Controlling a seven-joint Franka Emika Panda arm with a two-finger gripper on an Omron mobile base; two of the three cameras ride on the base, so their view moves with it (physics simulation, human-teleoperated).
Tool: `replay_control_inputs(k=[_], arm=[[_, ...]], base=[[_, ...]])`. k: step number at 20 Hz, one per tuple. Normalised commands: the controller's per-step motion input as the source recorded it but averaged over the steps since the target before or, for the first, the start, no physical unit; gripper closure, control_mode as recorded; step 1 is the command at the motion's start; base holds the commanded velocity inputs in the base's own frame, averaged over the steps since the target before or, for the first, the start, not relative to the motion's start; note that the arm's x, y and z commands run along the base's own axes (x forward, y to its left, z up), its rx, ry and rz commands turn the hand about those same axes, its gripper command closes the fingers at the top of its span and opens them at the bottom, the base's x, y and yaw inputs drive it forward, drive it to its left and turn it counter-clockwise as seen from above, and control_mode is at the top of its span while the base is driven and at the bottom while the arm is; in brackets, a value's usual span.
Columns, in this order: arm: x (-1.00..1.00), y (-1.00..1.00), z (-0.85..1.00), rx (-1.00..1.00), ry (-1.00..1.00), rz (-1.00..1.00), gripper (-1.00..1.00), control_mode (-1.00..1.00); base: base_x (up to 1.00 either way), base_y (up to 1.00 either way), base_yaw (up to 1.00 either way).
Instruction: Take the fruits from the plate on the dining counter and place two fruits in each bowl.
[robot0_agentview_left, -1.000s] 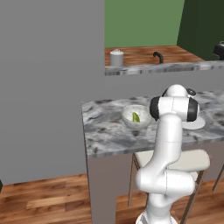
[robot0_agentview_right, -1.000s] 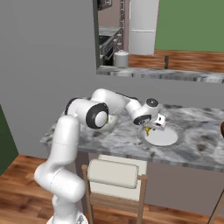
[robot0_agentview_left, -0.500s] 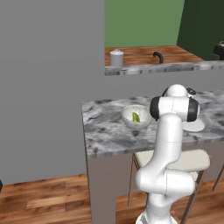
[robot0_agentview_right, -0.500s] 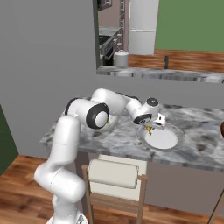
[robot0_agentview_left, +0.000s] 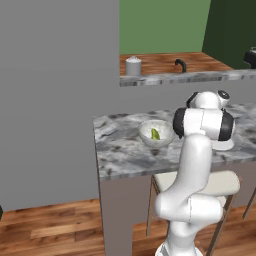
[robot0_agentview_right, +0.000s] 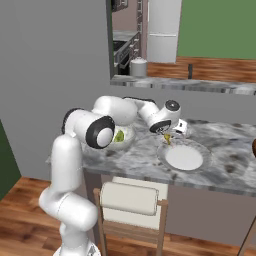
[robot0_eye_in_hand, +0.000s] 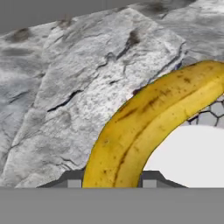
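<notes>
My gripper (robot0_agentview_right: 167, 138) is shut on the curved yellow banana (robot0_eye_in_hand: 144, 127), holding it just above the left rim of the flat pale plate (robot0_agentview_right: 187, 159) on the marbled dining counter (robot0_agentview_right: 230, 167). In the hand view the banana runs up between the fingertips (robot0_eye_in_hand: 151, 178), with the plate (robot0_eye_in_hand: 192, 157) under it. The plate's face is bare white. Left of the gripper sits the pale speckled bowl (robot0_agentview_right: 124, 140) holding the oblong green fruit (robot0_agentview_right: 119, 135); both show again as the bowl (robot0_agentview_left: 150, 140) and the green fruit (robot0_agentview_left: 155, 134). A dark brown bowl's edge (robot0_agentview_right: 254, 149) peeks in at the right.
Behind the counter (robot0_agentview_left: 120, 150) a grey wall has an opening onto a wooden worktop with a grey canister (robot0_agentview_left: 133, 65) and a black tap (robot0_agentview_left: 180, 64). A stool with a pale seat (robot0_agentview_right: 131, 197) stands under the counter's front edge.
The gripper has risen slightly and shifted a little left with the banana, from over the plate to its left rim. Bowl and plate have not moved.
</notes>
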Motion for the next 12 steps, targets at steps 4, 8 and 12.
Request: replay_control_inputs(k=[4, 8, 12], arm=[[-0.10, 1.00, 0.42, 0.00, -0.07, 0.01, 1.00, -1.00], [-0.39, 1.00, 0.47, 0.00, -0.05, 0.04, 1.00, -1.00], [-0.30, 1.00, 0.48, 0.00, -0.05, 0.02, 1.00, -1.00]], base=[[0.00, 0.00, 0.00], [0.00, 0.00, 0.00], [0.00, 0.00, 0.00]])
